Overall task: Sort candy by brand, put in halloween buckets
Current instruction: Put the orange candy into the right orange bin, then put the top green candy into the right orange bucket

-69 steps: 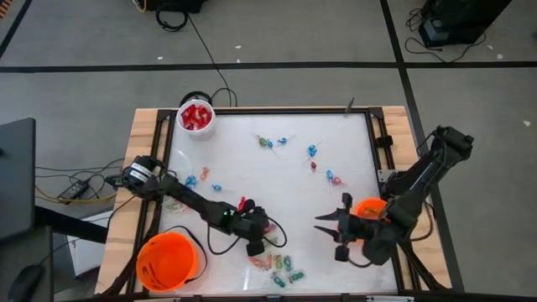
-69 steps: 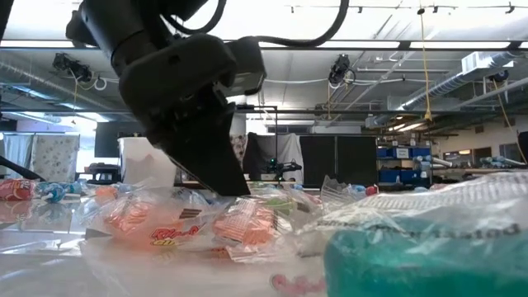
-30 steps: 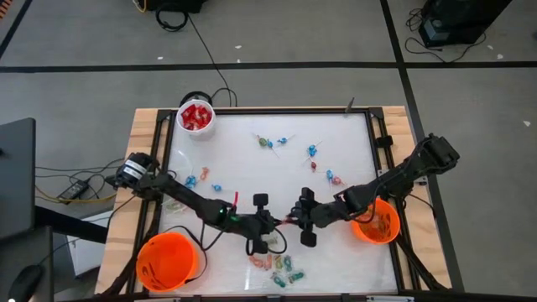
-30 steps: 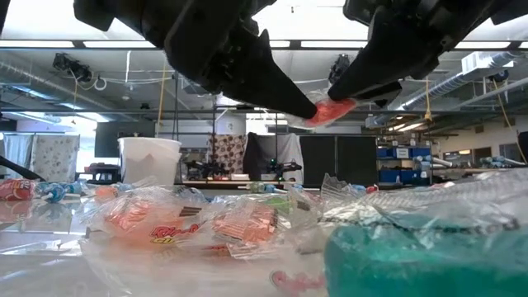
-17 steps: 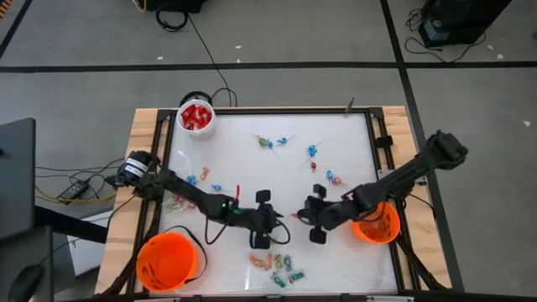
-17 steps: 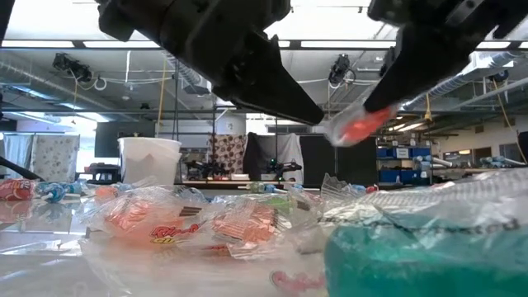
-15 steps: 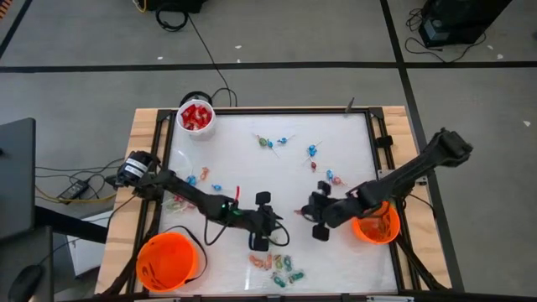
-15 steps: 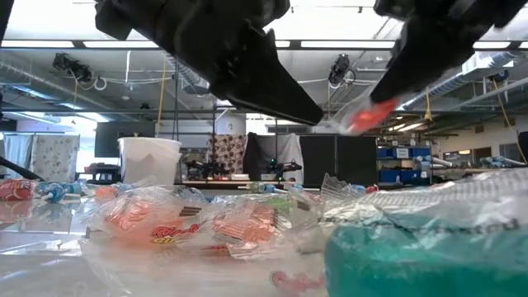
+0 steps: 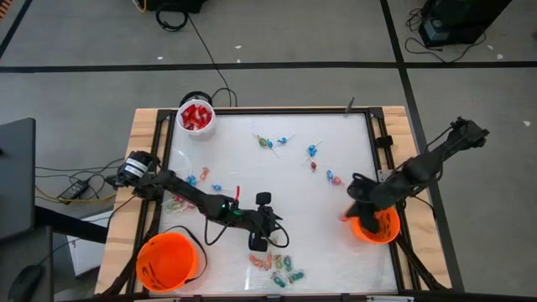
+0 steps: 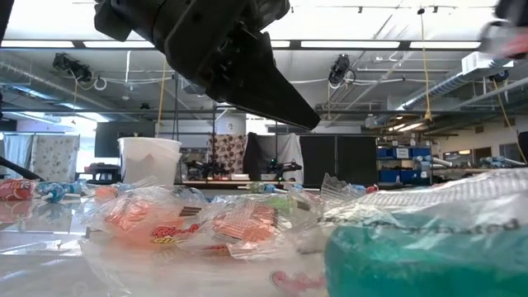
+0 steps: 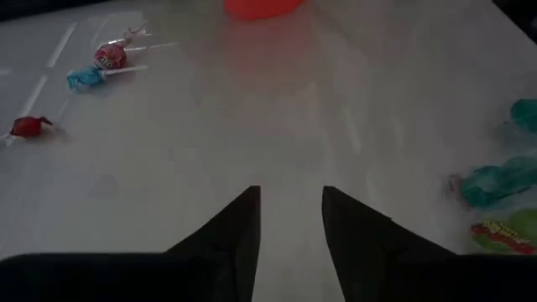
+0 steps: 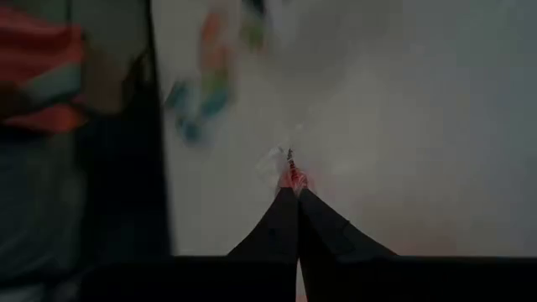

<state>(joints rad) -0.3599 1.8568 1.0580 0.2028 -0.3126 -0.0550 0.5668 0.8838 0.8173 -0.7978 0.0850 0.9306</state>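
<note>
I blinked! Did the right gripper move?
Yes. The right gripper, pinching a candy, swung from mid-table toward the orange bucket at the table's right edge.

From my console: two bright orange buckets (image 9: 170, 261) (image 9: 375, 225) sit on my white table (image 9: 252, 180), beside a white cup (image 9: 195, 117) packed with red packets (image 9: 196, 116). Blue and red lollipops (image 9: 312, 152) dot the surface; pink, green and teal wrapped sweets (image 9: 275, 266) cluster near my black left gripper (image 9: 260, 221).
</note>
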